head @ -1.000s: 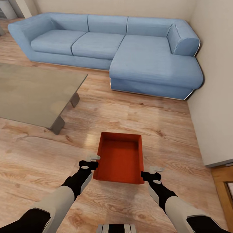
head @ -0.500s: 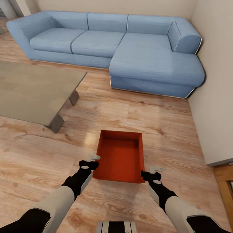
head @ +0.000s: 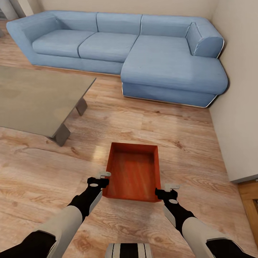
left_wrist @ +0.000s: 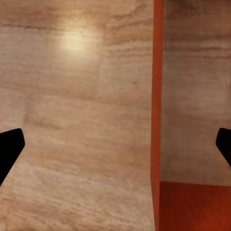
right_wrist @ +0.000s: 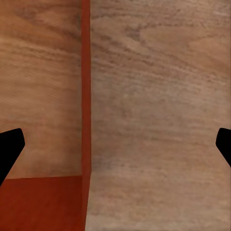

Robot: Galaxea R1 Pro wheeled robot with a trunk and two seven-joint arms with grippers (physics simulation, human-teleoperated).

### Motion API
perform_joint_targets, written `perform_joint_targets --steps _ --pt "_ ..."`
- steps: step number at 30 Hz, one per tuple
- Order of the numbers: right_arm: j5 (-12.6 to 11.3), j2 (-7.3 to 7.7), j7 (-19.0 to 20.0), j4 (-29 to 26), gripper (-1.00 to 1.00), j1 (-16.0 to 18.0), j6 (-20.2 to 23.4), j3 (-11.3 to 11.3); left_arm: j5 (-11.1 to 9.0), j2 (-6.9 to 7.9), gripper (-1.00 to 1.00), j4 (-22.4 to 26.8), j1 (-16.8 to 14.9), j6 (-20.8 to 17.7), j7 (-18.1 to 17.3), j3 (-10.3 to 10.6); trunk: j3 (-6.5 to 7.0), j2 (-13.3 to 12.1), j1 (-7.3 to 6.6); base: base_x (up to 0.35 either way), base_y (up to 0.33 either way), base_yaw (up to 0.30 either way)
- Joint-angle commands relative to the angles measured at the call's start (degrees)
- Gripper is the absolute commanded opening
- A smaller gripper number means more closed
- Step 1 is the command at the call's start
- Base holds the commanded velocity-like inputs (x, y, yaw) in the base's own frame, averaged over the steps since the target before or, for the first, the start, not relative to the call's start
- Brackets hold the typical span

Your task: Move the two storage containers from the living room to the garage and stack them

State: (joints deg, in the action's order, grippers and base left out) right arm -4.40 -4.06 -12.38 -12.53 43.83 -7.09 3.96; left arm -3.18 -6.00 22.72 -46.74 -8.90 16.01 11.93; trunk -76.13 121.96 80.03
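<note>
On the light wood planks (head: 154,125) of the living room, the left gripper (head: 101,178) sits at the near left corner of the red-orange storage container (head: 132,172), and the right gripper (head: 169,190) at its near right corner. In the left wrist view the left gripper's (left_wrist: 115,144) dark fingertips (left_wrist: 9,149) stand wide apart, with the container's thin side wall (left_wrist: 156,96) running between them, touching neither. The right wrist view shows the same for the right gripper (right_wrist: 115,144): fingertips (right_wrist: 9,149) spread far apart, the container's other side wall (right_wrist: 85,96) between them but nearer one tip, untouched. So both grippers are apart, straddling a wall each and clamped on nothing.

The container lies on the plank floor, open top up, its long sides pointing away from the robot, and the wood grain shows through its bottom in all three views. Ahead and to the left stands a low grey coffee table (head: 36,100) with a dark leg (head: 63,134) at its nearest corner, well apart from the container. Beyond it a blue corner sofa (head: 125,50) fills the far end of the room, its chaise end reaching toward the robot on the right. A beige wall (head: 236,89) closes the right side, well away from the container's right flank, with a strip of darker wood (head: 249,200) at its near end
</note>
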Motion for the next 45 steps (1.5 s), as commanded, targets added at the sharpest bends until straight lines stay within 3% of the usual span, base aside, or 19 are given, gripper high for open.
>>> perform_joint_targets --steps 1,21,38,45 --pt "-0.49 0.04 -0.28 0.06 1.0 0.03 -0.21 0.43 -0.37 0.07 1.0 0.11 -0.01 -0.35 0.43 0.48 -0.03 0.01 -0.01 0.0 0.0 0.0" --pt "-0.44 -0.04 -0.63 0.05 1.0 0.03 0.25 0.2 -0.42 0.19 1.0 0.04 -0.01 -0.07 0.43 0.48 -0.03 0.01 -0.01 0.067 0.0 0.0" --pt "-0.44 -0.17 -1.42 -0.03 1.0 0.03 -0.21 0.16 -0.42 0.2 1.0 0.13 -0.01 -0.07 0.43 0.47 -0.03 0.01 -0.01 0.001 0.0 -0.096" --pt "-0.42 -0.05 -1.35 -0.03 1.0 0.03 -0.27 0.24 -0.51 0.14 1.0 0.05 -0.01 -0.08 0.43 0.44 -0.03 0.01 -0.01 0.055 0.163 0.0"
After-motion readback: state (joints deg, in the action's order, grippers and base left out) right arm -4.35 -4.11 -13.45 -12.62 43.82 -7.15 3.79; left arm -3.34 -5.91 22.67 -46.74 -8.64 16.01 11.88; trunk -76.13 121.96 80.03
